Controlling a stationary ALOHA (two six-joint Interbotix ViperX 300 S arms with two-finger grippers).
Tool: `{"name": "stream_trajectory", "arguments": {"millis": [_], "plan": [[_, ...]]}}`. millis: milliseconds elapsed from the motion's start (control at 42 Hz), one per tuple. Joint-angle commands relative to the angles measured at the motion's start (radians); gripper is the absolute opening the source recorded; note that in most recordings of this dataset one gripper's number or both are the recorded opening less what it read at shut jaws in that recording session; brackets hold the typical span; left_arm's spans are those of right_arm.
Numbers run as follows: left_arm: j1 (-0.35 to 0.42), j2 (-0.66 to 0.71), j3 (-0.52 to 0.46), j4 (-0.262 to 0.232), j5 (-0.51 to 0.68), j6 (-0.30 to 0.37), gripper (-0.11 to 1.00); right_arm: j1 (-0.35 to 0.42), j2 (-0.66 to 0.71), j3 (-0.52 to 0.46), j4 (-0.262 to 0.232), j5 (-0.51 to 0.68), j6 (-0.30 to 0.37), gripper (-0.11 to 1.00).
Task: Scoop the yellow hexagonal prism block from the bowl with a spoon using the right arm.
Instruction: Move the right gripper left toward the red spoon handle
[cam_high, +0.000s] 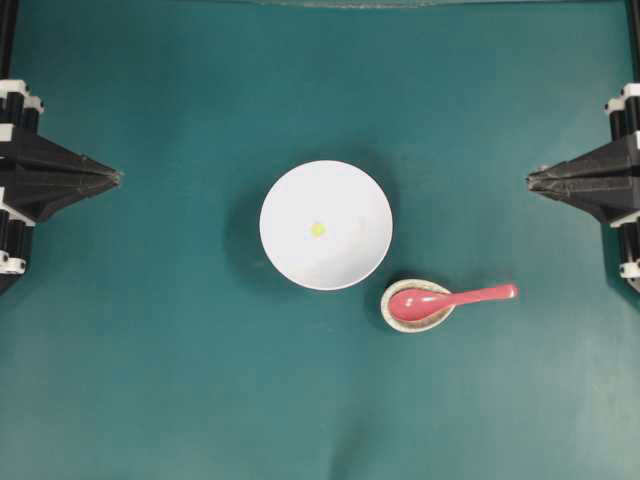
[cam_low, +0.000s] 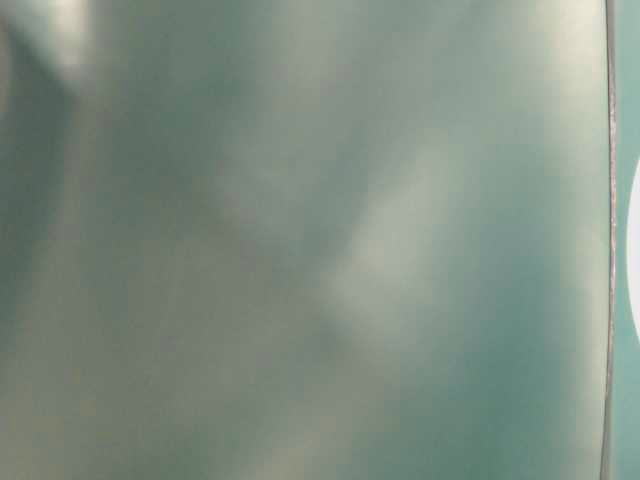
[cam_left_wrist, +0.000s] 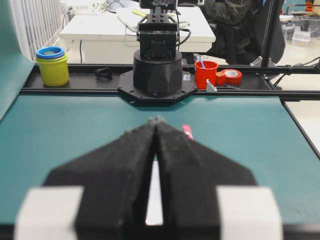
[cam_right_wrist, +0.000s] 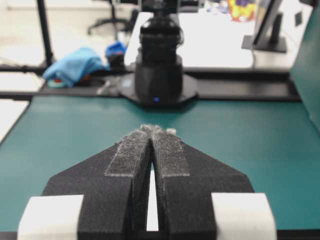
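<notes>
The white bowl (cam_high: 326, 190) stands at the middle of the green table with the tiny yellow block (cam_high: 318, 229) lying inside it. The pink-red spoon (cam_high: 440, 300) rests with its scoop in a small speckled dish (cam_high: 398, 320), handle pointing right. My left gripper (cam_high: 118, 177) is shut and empty at the left edge, far from the bowl; it also shows in the left wrist view (cam_left_wrist: 156, 120). My right gripper (cam_high: 529, 179) is shut and empty at the right edge, above and to the right of the spoon handle; it also shows in the right wrist view (cam_right_wrist: 151, 128).
The left wrist view shows the opposite arm's base (cam_left_wrist: 157, 70), a yellow cup (cam_left_wrist: 52, 65) and a red cup (cam_left_wrist: 206, 74) beyond the table. A sliver of the spoon handle (cam_left_wrist: 187, 131) peeks past the fingers. The table-level view is blurred green.
</notes>
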Motion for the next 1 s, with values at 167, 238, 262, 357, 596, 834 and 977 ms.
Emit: {"name": "stream_trajectory", "arguments": {"millis": [167,238,262,357,596,834,977], "plan": [[0.000,0.043,-0.014,0.012,0.021,0.003,0.00,0.005,0.049,0.002,0.000,0.012,0.008,0.00],[0.000,0.046,-0.014,0.012,0.021,0.005,0.00,0.008,0.054,0.003,0.000,0.009,0.008,0.00],[0.000,0.046,-0.012,0.012,0.021,0.005,0.00,0.011,0.055,0.003,0.000,0.009,0.008,0.01],[0.000,0.046,-0.012,0.012,0.020,0.006,0.00,0.023,0.063,0.006,0.000,0.012,0.008,0.09],[0.000,0.046,-0.012,0.012,0.028,0.006,0.00,0.048,0.143,0.020,0.009,-0.035,0.011,0.53],[0.000,0.046,-0.012,0.012,0.035,0.006,0.00,0.064,0.276,0.074,0.029,-0.207,0.014,0.53],[0.000,0.046,-0.012,0.012,0.037,0.008,0.00,0.087,0.368,0.124,0.055,-0.347,0.020,0.53]]}}
